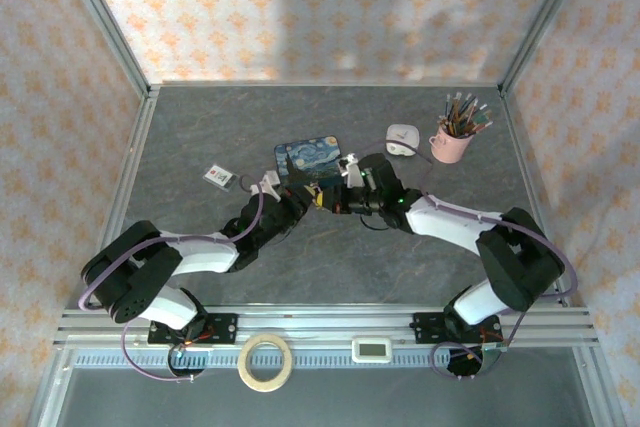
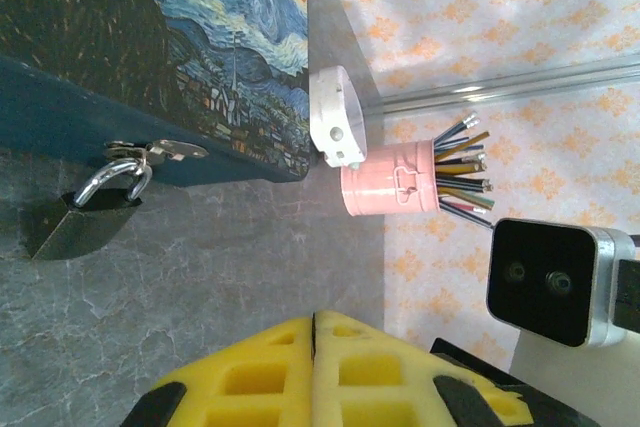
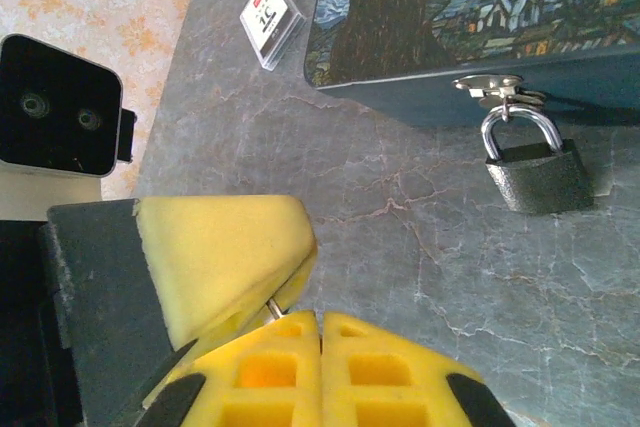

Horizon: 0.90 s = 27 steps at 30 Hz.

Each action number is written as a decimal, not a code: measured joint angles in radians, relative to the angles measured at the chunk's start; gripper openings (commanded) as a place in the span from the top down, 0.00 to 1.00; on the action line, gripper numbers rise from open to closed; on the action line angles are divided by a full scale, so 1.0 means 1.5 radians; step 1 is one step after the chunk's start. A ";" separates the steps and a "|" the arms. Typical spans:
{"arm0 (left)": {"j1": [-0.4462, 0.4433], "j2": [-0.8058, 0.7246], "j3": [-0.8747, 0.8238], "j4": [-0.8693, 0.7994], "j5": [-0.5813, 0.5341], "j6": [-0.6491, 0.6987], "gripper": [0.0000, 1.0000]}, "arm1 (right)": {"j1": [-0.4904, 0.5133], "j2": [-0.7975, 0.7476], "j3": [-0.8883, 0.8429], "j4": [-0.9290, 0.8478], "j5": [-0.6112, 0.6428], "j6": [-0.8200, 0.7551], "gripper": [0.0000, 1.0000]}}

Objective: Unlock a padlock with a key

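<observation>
The small dark padlock with a silvery shackle hangs from the hasp of the blue starry-night tin and lies on the grey table. In the left wrist view the padlock sits left of my shut left gripper. My two grippers meet tip to tip in front of the tin: left gripper, right gripper. My right gripper is shut. A thin silvery sliver, the key, runs from its tip into the left gripper's yellow pads. Most of the key is hidden.
A small white card lies left of the tin. A white round-cornered case and a pink cup of pencils stand at the back right. A tape roll and a white device sit on the near rail.
</observation>
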 measured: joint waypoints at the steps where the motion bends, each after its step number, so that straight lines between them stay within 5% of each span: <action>1: 0.000 0.000 0.000 0.000 0.001 0.005 1.00 | 0.000 -0.004 -0.002 -0.001 0.004 -0.002 0.82; 3: -0.001 -0.005 0.000 -0.002 0.000 0.030 1.00 | -0.001 -0.022 -0.005 -0.009 0.008 -0.012 0.72; 15: 0.019 -0.165 0.029 -0.030 0.060 0.320 1.00 | -0.069 -0.115 -0.014 0.037 -0.100 -0.064 0.56; 27: 0.054 -0.172 0.032 -0.009 0.159 0.374 1.00 | -0.061 -0.118 -0.066 0.251 -0.207 0.019 0.50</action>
